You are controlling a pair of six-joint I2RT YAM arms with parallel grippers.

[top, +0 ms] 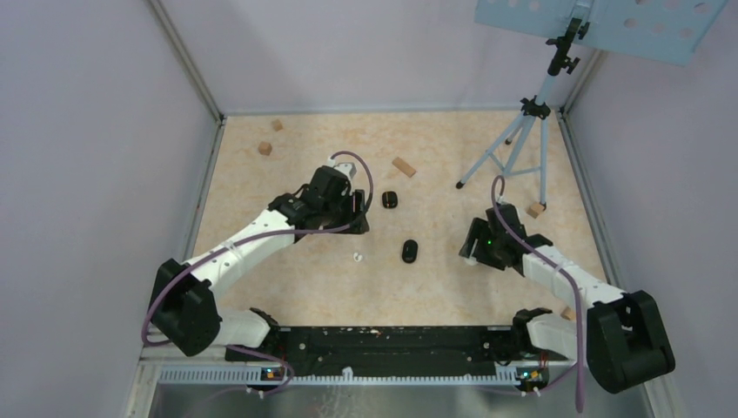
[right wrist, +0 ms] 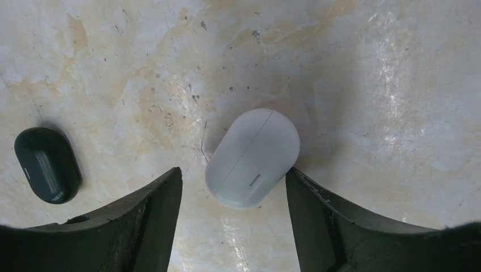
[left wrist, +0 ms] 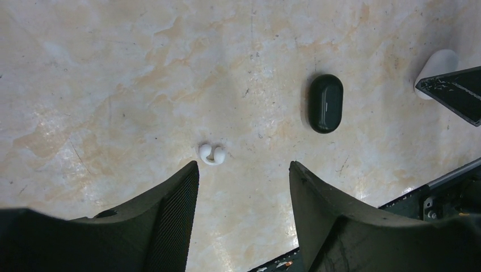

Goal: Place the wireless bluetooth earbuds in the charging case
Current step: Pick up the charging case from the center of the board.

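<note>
- Left arm (top: pixel 252 244) reaches from the near-left corner of the worktop (top: pixel 296 296) toward its middle, wrist tipped down over the surface.
- Left gripper (left wrist: pixel 244 167) – jaws wide, nothing between them, touching nothing.
- White earbud (left wrist: pixel 212 154) lies on the worktop near the middle, a bit toward the near edge, just past the tip of one left-gripper finger and apart from it. Can't tell if it is one bud or two pressed together.
- Right arm (top: pixel 557 270) comes in from the near-right corner, bent, wrist pointing down right of centre.
- Right gripper (right wrist: pixel 233 170) – jaws wide, straddling the white case (right wrist: pixel 252 157). The case lies closed and tilted, against or almost against one finger, with a clear gap to the other; not clamped.
- Black case (top: pixel 410 251) lies closed between the two grippers, right of the earbud.
- Second black case (top: pixel 389 199) is nearer the far edge, just beside the left wrist.
- Wooden blocks (top: pixel 265 148) are scattered toward the far edge and right edge.
- Tripod (top: pixel 522 139) stands at the far-right corner, with a blue perforated panel (top: pixel 600 22) on top.
- Worktop is beige, marbled and scuffed; plain pale walls (top: pixel 87 131) surround it.
</note>
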